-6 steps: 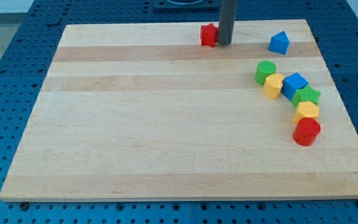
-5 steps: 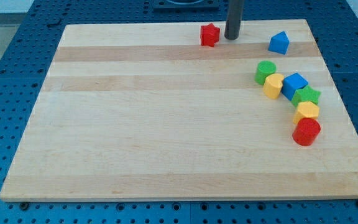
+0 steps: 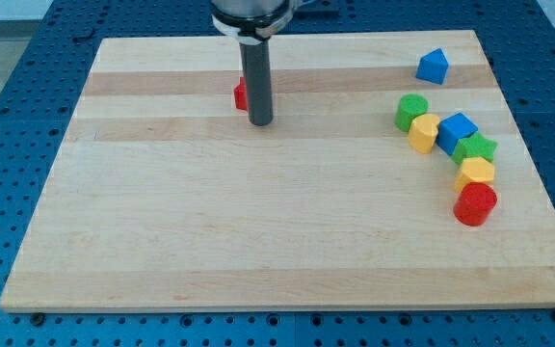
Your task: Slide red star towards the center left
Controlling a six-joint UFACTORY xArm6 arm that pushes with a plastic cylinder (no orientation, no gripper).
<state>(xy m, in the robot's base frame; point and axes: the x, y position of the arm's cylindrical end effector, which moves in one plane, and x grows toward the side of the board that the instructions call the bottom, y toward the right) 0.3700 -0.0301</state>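
Observation:
The red star (image 3: 241, 94) lies on the wooden board (image 3: 258, 222) at upper centre-left, mostly hidden behind the dark rod; only its left edge shows. My tip (image 3: 260, 122) rests on the board just right of and below the star, touching or nearly touching it.
A blue block (image 3: 433, 66) sits alone at the upper right. A curved row at the right holds a green cylinder (image 3: 411, 111), yellow block (image 3: 424, 132), blue cube (image 3: 457, 131), green star (image 3: 476, 148), yellow block (image 3: 475, 173) and red cylinder (image 3: 475, 203).
The red star has moved left and down from the top edge. The rod has moved from the star's right, near the top centre, to the left and down with it.

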